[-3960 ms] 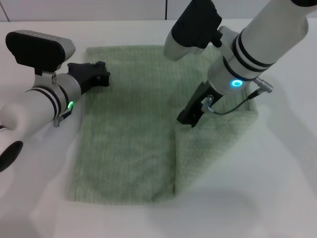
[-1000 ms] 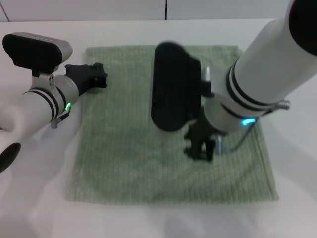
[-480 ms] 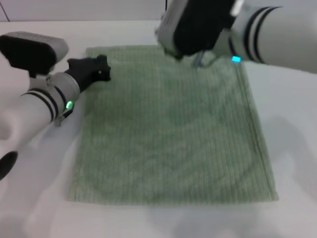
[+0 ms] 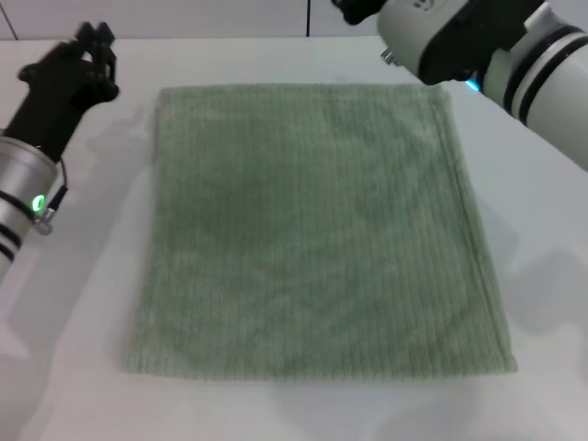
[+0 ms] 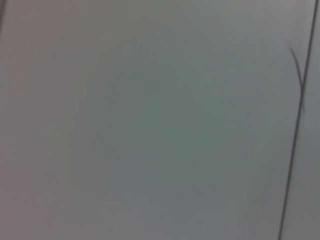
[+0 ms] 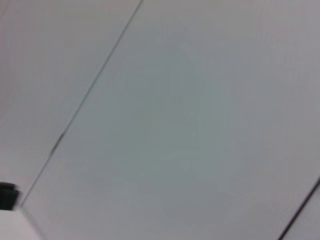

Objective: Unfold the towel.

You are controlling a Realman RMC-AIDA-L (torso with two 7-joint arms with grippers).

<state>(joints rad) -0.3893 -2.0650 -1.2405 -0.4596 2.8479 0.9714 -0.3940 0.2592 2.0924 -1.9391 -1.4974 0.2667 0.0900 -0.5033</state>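
The towel (image 4: 312, 230) is a pale sage-green ribbed cloth lying flat in a single layer on the white table (image 4: 542, 276) in the head view, with all its hemmed edges showing. My left gripper (image 4: 95, 37) is black and hangs raised off the towel's far left corner, touching nothing. My right arm (image 4: 478, 41) is raised over the far right corner; only a black bit of its gripper (image 4: 354, 9) shows at the picture's top edge. Both wrist views show only a plain pale surface with thin seams.
The white table surrounds the towel on all sides, with bare room to the left, right and front. A pale wall (image 4: 184, 18) runs along the back.
The folded right half of the towel has been laid out flat. My right arm has risen off the towel to the back right. My left arm has drawn back and to the left.
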